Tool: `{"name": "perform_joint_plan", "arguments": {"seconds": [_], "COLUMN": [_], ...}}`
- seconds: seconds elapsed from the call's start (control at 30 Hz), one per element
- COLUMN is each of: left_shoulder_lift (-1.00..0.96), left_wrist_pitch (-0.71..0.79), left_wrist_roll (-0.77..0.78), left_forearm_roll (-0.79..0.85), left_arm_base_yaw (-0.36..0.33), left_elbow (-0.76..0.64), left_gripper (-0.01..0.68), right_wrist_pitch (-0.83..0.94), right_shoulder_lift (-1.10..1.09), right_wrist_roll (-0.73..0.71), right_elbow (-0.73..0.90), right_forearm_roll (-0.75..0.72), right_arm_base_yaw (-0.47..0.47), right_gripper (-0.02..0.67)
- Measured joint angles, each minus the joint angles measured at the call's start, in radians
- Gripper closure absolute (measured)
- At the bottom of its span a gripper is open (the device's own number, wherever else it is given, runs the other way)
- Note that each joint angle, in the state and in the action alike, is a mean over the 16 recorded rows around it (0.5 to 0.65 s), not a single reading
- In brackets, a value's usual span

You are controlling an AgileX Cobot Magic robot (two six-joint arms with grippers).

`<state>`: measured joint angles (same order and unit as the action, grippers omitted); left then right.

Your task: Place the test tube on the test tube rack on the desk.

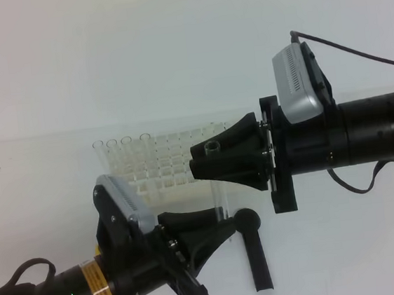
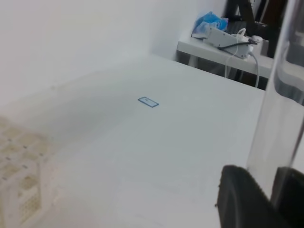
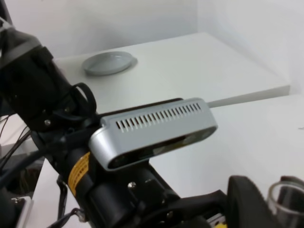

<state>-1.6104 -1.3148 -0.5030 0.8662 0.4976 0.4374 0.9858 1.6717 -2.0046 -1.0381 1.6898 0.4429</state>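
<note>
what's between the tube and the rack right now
Nothing visible. The tube stands upright at the rack's front right corner, with both end effectors on it: the left end effector at its base, the right end effector at its rim.

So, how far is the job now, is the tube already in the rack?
Not yet. Done: the tube is off the desk and upright. In hand: the left gripper grips its lower end, and the right gripper has its fingers around the rim, in front of the rack. Whether the right one clamps it I cannot tell. Left: pass it over and lower it into a hole.
</note>
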Motion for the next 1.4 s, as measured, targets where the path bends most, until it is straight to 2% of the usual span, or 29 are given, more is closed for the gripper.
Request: {"name": "perform_joint_plan", "arguments": {"seconds": [0.17, 0.27, 0.57, 0.73, 1.03, 1.17, 1.4], "left_shoulder_lift": [0.0, 0.0, 0.0, 0.002, 0.057, 0.124, 0.299], "left_wrist_pitch": [0.0, 0.0, 0.0, -0.007, 0.003, 0.018, 0.073], "left_wrist_roll": [-0.014, -0.049, -0.187, -0.263, -0.326, -0.341, -0.378], "left_forearm_roll": [-0.026, -0.039, -0.055, -0.055, -0.04, -0.022, 0.036], "left_arm_base_yaw": [0.0, 0.0, 0.0, 0.0, 0.0, 0.0, 0.0], "left_elbow": [0.0, 0.0, -0.002, -0.003, -0.003, -0.003, -0.003], "left_gripper": [0.614, 0.547, 0.281, 0.208, 0.271, 0.339, 0.506], "right_wrist_pitch": [-0.005, -0.008, -0.01, -0.031, -0.147, -0.2, -0.233], "right_shoulder_lift": [0.0, 0.0, -0.002, -0.023, -0.13, -0.191, -0.278], "right_wrist_roll": [-0.001, -0.002, -0.002, 0.0, 0.047, 0.089, 0.17], "right_elbow": [-0.003, -0.004, -0.007, -0.007, -0.008, -0.008, -0.008], "right_forearm_roll": [0.006, 0.011, 0.019, 0.0, -0.111, -0.174, -0.263], "right_arm_base_yaw": [0.0, 0.0, 0.0, 0.0, 0.002, 0.002, 0.002], "right_gripper": [0.527, 0.528, 0.528, 0.529, 0.529, 0.529, 0.529]}}
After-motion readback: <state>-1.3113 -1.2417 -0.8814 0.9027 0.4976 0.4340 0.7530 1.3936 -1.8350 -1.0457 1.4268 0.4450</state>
